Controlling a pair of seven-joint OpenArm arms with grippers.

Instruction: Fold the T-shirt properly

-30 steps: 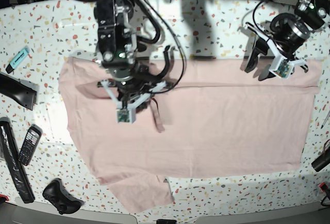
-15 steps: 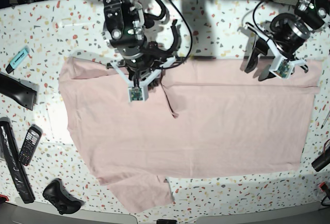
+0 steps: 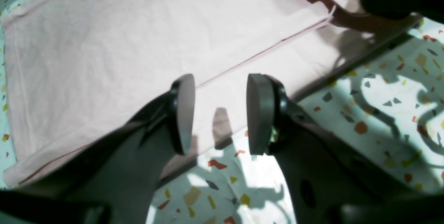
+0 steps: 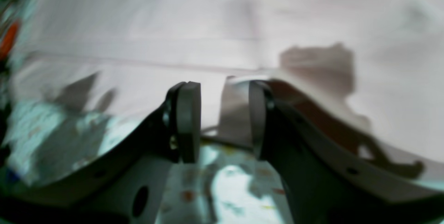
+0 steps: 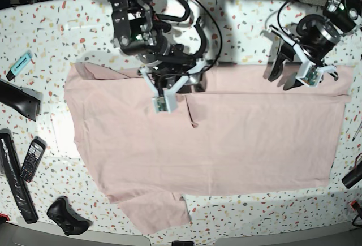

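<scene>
The T-shirt [image 5: 226, 138] lies spread across the middle of the worktop [image 5: 68, 25], its top hem along the far edge. Both your left tool [image 3: 220, 113] and right tool [image 4: 223, 123] hang spread and empty over that hem. The right wrist view is blurred, but a small raised crease seems to sit beside that tool, so flatten it before pinching both hem points level.

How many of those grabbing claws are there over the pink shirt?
2. The right claw hangs over the pale pink cotton T-shirt's far edge near its middle; the left claw hangs farther right along that edge. Both open.
</scene>
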